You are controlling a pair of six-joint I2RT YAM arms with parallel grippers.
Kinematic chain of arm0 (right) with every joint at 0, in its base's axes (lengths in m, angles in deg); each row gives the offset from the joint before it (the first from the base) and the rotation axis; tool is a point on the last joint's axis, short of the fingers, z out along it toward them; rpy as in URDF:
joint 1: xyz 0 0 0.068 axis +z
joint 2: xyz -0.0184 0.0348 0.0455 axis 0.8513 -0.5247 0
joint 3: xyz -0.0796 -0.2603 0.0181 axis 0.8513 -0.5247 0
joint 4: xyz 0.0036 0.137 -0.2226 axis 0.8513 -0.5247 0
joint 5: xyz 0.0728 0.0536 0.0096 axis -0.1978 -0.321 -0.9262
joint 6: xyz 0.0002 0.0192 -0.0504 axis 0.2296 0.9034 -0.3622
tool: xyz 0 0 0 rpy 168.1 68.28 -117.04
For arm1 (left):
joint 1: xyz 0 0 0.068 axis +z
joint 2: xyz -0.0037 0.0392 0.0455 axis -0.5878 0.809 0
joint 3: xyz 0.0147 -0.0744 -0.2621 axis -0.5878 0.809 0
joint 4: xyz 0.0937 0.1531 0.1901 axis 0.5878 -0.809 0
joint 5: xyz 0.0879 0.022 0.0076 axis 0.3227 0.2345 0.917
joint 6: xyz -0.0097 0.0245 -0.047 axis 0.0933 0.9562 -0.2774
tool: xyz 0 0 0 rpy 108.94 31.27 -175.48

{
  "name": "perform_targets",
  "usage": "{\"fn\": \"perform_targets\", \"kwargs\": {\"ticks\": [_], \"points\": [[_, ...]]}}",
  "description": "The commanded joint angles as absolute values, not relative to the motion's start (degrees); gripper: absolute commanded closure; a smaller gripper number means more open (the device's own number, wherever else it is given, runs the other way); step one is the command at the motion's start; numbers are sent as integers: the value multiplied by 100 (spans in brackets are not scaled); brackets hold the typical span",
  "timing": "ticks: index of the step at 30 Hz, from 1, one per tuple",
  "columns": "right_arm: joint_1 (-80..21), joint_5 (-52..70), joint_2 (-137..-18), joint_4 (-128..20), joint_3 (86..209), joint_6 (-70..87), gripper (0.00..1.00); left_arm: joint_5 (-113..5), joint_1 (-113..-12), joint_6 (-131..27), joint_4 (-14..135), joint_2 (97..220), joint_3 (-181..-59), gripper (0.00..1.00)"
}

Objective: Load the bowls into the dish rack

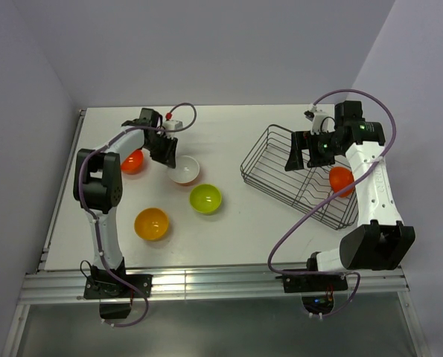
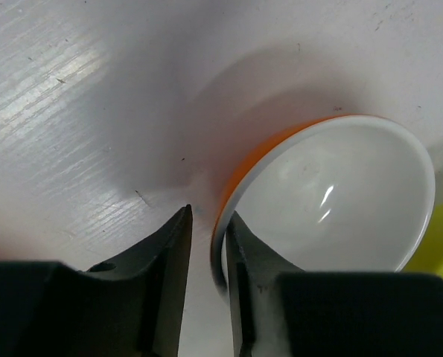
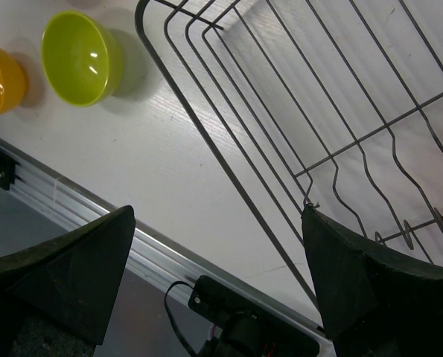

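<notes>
The step in hand looks to be the pick of the white bowl (image 2: pixel 333 201). The left gripper (image 2: pixel 208 219) straddles its rim at the lower middle of the wrist view, one finger inside the bowl and one outside. The fingers are narrowly parted, and a sliver of table (image 1: pixel 258 230) shows between the outer finger and the bowl wall, so the rim is not yet pinched.

To do it well, I would close squarely across the lip and lift straight up before swinging right. The loose red-orange bowl (image 1: pixel 133 161) lies just left of the gripper, and the lime green bowl (image 1: pixel 205 198) sits near, lower right. A thin pinch on glossy plastic may slip or let the bowl swing, so a slow carry seems wise.

The right gripper (image 3: pixel 217 223) hangs over the dish rack (image 1: pixel 281 160), right of centre, with its fingers spread wide and empty. The racked red-orange bowl (image 1: pixel 342 181) sits toward the rack's lower right. The yellow-orange bowl (image 1: pixel 151 224) lies lower left.

The bowls are smooth, round and shiny with thin lips. An orange band follows the white bowl's outer wall — its own colour or a reflection, I cannot tell. The rack is thin dark wire with bent divider prongs, and the table is white and faintly grained.
</notes>
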State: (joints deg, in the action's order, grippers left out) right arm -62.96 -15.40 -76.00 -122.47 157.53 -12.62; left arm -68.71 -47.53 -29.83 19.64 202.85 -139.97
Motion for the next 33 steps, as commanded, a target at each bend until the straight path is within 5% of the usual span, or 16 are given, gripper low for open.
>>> {"fn": "perform_targets", "kwargs": {"ticks": [1, 6, 15, 23, 33], "points": [[-6249, -1617, -7360, -12019, 15688, -1229, 0, -7047, -4778, -3088, 1937, 20269, -13994, 71], [-6257, -1749, -7360, -11993, 15758, -1124, 0, -6986, -4769, -3202, 1903, 20260, -14134, 100], [-6249, -2319, -7122, -11123, 15661, -158, 0, -8239, -4392, -3939, 1875, 19726, -14811, 100], [-6205, -4042, -6701, -8910, 14557, 2448, 0, -9657, -4303, -6134, 4227, 18354, -13626, 100], [-5204, -3455, -6595, -7379, 14597, 3816, 0, -10483, -4304, -8641, 6732, 17694, -12449, 100]]}}
